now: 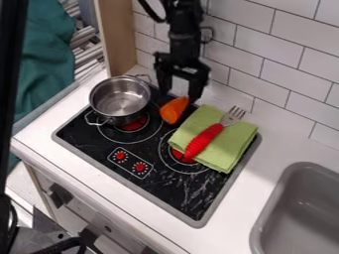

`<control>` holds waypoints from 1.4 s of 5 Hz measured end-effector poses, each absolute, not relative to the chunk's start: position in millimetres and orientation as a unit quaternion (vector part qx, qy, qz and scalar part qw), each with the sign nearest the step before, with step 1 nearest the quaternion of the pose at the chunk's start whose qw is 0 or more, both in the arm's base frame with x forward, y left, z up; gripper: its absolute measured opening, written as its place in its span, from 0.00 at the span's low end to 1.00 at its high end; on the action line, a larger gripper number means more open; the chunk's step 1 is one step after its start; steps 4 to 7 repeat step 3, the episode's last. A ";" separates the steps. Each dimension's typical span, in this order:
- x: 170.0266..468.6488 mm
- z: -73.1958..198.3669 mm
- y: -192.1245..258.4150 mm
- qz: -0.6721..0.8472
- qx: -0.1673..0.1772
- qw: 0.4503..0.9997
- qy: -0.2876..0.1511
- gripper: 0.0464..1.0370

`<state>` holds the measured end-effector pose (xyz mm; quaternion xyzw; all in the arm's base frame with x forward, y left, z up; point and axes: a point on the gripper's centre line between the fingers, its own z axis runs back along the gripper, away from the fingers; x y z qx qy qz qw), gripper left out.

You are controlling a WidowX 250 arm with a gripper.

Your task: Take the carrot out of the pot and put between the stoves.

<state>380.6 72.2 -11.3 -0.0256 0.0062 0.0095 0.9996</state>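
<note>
The gripper (178,95) hangs near the back edge of the black stovetop, its two fingers spread apart with a gap between them. An orange carrot (173,110) lies on the stovetop just below and in front of the fingers, between the left and right burners. The right fingertip is close to the carrot's upper end; whether they touch I cannot tell. To the left, the silver pot (120,96) stands upright at the left burner (134,124), with only its bare metal inside showing. The right burner (182,167) is partly covered by a cloth.
A folded green cloth (228,143) lies over the right side of the stovetop, with a red-handled fork (204,141) on top. A grey sink (298,208) is at the lower right. Behind the stovetop rises a white tiled wall (255,82), with a wooden panel (118,37) at the back left.
</note>
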 end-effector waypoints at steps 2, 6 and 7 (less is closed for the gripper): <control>381.7 35.5 65.4 0.002 0.002 1.000 -0.030 0.96; 375.8 32.2 63.9 0.005 0.000 1.000 -0.025 0.96; 375.8 32.2 63.9 0.005 0.000 1.000 -0.025 0.96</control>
